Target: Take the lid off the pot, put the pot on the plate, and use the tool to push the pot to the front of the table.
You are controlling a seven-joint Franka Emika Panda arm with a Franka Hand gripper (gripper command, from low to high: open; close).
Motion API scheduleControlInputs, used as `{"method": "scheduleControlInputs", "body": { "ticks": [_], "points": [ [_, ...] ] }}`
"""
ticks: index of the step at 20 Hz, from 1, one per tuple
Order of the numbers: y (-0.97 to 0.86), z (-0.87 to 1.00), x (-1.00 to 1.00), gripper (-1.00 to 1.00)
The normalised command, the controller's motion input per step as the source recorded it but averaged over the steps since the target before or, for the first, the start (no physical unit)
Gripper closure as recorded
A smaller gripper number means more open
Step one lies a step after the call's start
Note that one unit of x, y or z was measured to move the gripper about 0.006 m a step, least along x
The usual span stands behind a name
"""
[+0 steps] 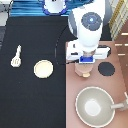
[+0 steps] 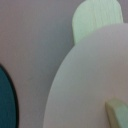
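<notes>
Exterior view: the gripper (image 1: pixel 86 66) sits down over the small pale-pink lidded pot (image 1: pixel 84 71) on the stove (jaw state I cannot tell).

The gripper (image 1: pixel 86 64), white glossy plastic in its casing, sits low over the pot (image 1: pixel 84 71) on the stove counter (image 1: pixel 120 75), which looks smooth and matt. Close up, the lid (image 2: pixel 85 85) is smooth, matt pale pink (plastic, by the look), its tab (image 2: pixel 97 20) faintly grained. The table (image 1: pixel 35 100) is matt black. The plate (image 1: pixel 43 69) and tool (image 1: pixel 16 56) look matt cream.
</notes>
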Motion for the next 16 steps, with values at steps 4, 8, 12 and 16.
{"method": "scheduleControlInputs", "body": {
  "ticks": [4,8,12,16],
  "points": [
    [0.00,-0.29,0.02,-1.00],
    [0.02,-0.14,0.05,1.00],
    [0.01,0.04,0.10,1.00],
    [0.00,0.02,0.09,1.00]
  ]
}}
